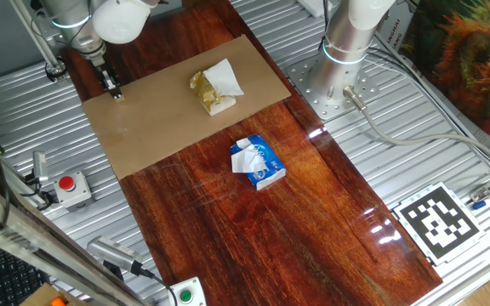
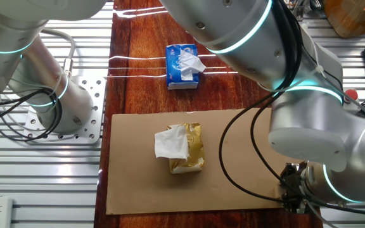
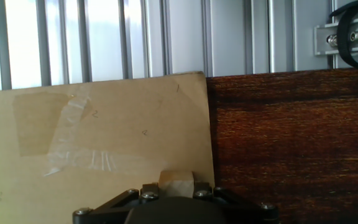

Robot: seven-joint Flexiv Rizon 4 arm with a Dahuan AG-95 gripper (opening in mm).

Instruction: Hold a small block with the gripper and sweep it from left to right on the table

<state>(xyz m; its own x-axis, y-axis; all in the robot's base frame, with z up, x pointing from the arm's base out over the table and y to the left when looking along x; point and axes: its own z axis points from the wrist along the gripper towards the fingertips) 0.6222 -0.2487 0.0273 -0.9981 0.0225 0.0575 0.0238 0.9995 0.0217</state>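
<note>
Fingers squeeze the small block tight at the bottom middle of the hand view, low over the cardboard corner beside the dark wood surface, probably so it can slide without slipping out.

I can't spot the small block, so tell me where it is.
The block sits in the hand at the cardboard's corner, near the bare wood; it is clearest at the hand view's bottom centre.
</note>
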